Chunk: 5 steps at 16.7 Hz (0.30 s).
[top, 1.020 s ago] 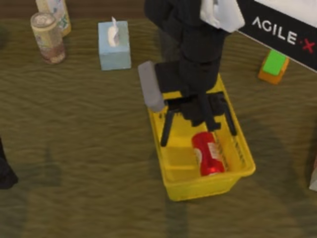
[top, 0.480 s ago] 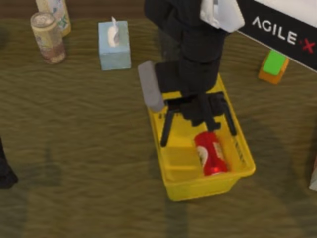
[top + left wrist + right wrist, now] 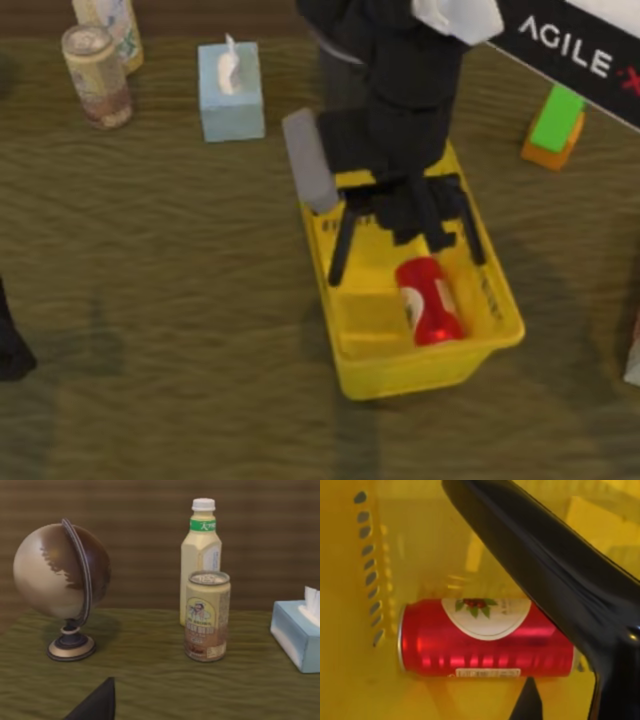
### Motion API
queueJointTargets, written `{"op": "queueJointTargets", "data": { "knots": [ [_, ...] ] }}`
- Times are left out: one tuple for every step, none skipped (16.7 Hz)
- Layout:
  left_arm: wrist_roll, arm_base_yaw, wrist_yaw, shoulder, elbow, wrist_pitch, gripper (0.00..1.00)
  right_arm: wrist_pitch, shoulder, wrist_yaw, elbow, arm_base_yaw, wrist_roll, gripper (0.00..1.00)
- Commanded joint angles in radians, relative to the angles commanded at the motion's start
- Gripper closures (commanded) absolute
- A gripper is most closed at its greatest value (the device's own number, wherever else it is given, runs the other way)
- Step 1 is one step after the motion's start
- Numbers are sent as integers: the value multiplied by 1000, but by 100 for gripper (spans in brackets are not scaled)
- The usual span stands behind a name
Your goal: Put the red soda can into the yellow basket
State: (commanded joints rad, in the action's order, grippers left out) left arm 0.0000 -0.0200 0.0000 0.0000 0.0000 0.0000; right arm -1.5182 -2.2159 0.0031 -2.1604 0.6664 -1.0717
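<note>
On the olive wavy-patterned table (image 3: 180, 300) (brown wall behind), the right gripper (image 3: 415, 225), fingers spread, hangs over the yellow basket (image 3: 420, 365).

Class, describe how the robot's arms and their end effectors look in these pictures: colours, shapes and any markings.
The right arm is glossy black and bulky, with a white panel near its top and a grey block on its side. A black-and-white AGILE X sign sits beside it. The right end effector has long, tapering black fingers. Of the left arm, only a black shape shows at the table's left edge.
</note>
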Motion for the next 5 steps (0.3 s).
{"op": "queueJointTargets", "data": {
  "knots": [
    [0,0,0,0,0,0,0,-41,2,0,-36,-6,-6,100],
    [0,0,0,0,0,0,0,-76,5,0,-69,-11,-12,100],
    [0,0,0,0,0,0,0,-101,9,0,-92,-15,-17,100],
    [0,0,0,0,0,0,0,-115,11,0,-106,-18,-20,100],
    [0,0,0,0,0,0,0,-118,11,0,-109,-18,-21,100]
  ]
}}
